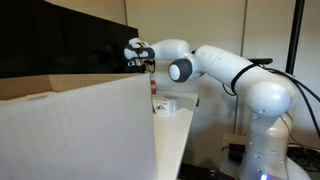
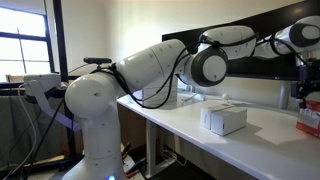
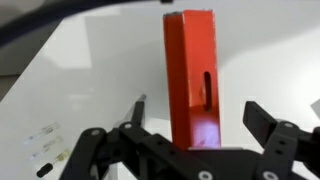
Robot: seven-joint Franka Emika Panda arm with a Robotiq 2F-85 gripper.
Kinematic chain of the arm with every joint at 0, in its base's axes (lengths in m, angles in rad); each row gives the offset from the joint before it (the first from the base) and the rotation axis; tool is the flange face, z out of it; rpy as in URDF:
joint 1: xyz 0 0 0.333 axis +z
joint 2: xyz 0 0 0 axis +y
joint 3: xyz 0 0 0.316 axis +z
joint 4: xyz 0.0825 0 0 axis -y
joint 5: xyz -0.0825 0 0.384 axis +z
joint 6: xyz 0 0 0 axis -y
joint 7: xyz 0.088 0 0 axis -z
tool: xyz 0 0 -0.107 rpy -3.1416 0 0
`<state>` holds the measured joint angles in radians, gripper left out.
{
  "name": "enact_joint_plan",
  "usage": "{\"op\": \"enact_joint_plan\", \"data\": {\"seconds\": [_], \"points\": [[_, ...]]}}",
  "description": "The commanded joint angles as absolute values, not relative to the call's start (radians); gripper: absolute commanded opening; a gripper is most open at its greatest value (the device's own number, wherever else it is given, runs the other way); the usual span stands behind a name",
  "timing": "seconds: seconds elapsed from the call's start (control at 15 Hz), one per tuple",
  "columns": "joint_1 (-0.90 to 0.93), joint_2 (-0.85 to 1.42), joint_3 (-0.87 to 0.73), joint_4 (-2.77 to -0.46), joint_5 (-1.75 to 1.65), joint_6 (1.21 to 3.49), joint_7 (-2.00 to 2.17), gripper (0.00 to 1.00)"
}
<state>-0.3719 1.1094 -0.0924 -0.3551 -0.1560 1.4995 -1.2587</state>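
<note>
Red box (image 3: 190, 80) stands upright mid-frame in wrist view on white table (image 3: 90, 70), btw gripper (image 3: 172, 130) fingers w/ gaps both sides. Jaws wide, holding nothing. Upright pose prob. leaves narrow sides facing fingers. White box (image 2: 223, 119) sits well apart, centre-right.

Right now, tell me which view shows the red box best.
The wrist view: the red box fills the middle, framed by the open tool's fingers. In both exterior views it is only a small red patch below the tool.
</note>
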Motion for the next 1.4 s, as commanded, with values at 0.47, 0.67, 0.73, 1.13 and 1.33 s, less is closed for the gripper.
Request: {"op": "enact_joint_plan", "data": {"seconds": [0.47, 0.67, 0.73, 1.13, 1.33], "points": [[-0.355, 0.986, -0.103, -0.396, -0.157, 1.239, -1.305, 1.00], [-0.354, 0.960, -0.110, -0.388, -0.165, 1.186, -1.299, 1.00], [-0.355, 0.951, -0.111, -0.386, -0.166, 1.177, -1.296, 1.00], [-0.349, 0.889, -0.122, -0.383, -0.176, 1.139, -1.298, 1.00], [-0.343, 0.858, -0.129, -0.380, -0.183, 1.138, -1.294, 1.00]]}}
